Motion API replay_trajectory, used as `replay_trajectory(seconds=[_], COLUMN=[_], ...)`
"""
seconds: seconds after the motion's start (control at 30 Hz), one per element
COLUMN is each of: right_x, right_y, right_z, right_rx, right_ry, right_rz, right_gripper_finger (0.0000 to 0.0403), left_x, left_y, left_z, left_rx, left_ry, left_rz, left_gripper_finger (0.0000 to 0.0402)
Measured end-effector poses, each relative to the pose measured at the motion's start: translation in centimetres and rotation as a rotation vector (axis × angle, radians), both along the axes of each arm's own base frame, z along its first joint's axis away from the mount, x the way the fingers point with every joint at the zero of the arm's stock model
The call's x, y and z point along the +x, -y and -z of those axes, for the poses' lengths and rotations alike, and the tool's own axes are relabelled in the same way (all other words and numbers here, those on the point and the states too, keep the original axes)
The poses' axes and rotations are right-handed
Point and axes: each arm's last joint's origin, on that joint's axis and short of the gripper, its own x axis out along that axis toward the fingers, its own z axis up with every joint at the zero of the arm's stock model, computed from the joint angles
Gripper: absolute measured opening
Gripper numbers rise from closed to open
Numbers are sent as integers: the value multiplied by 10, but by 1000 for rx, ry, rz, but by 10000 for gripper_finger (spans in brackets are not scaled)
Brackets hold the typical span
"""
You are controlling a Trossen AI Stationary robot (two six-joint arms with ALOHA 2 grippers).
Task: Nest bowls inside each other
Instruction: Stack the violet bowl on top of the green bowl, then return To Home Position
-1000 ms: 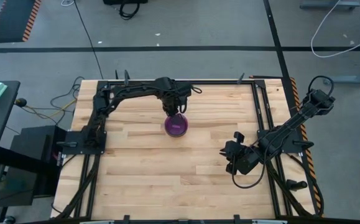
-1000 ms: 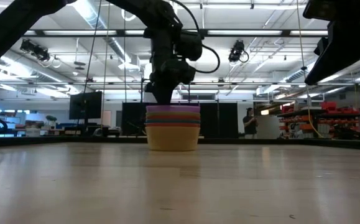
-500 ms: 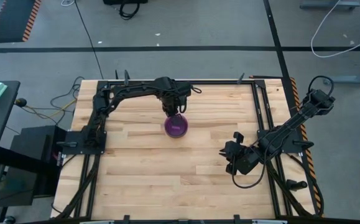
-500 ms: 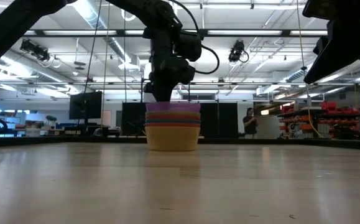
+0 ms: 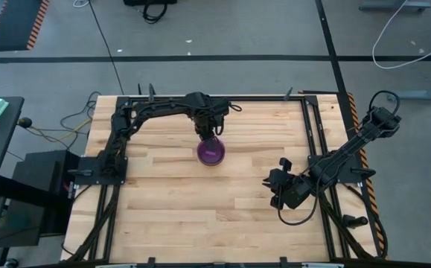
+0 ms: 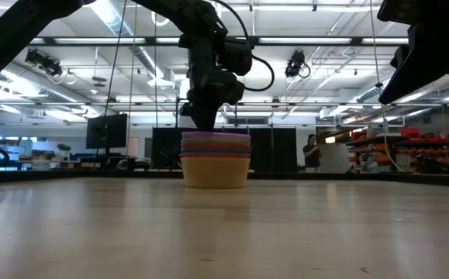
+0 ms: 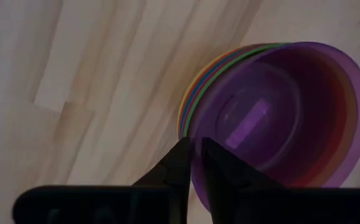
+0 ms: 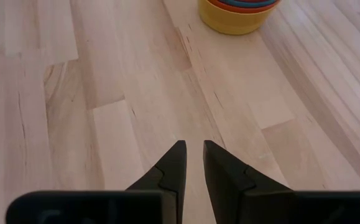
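The bowls stand nested in one stack (image 5: 211,152) on the table's middle far part, the yellow bowl (image 6: 215,172) at the bottom on the wood. The purple bowl (image 7: 279,112) sits on top, with orange, blue and green rims showing beside it. My left gripper (image 7: 195,149) reaches down at the stack's far rim and is just starting to open on the purple bowl. My right gripper (image 8: 193,149) is slightly open and hangs over bare wood at the table's right near part (image 5: 276,193), far from the stack (image 8: 239,12). My left gripper straddles the purple bowl's rim (image 7: 194,132) on its far side, one finger (image 7: 214,158) inside the bowl and one (image 7: 178,158) outside. It comes from above, pointing down. The bowl sits upright in the stack, which rests on the table. Whether lower rims are also between the fingers, I cannot tell.
Bare wooden table (image 5: 170,208) lies all round the stack, bounded by a black frame rail (image 5: 315,134) on the right. Beyond the far edge the low view shows a room with shelves and a person (image 6: 311,151) far off.
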Motion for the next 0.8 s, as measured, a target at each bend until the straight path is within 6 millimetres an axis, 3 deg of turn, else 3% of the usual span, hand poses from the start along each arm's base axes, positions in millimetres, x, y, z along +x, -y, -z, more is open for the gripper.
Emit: replay_trajectory(seconds=[0.47,0.8], right_x=[0,0], right_y=[0,0], right_z=[0,0], right_rx=[-10,-17], right_ry=[-1,-3], right_rz=[-14,-22], right_gripper_finger=[62,62], left_x=[-4,7], left_y=[1,15], left_z=[-13,-56], left_rx=[0,72], left_ry=[-10,78], left_rz=[14,76], left_gripper_finger=[54,53])
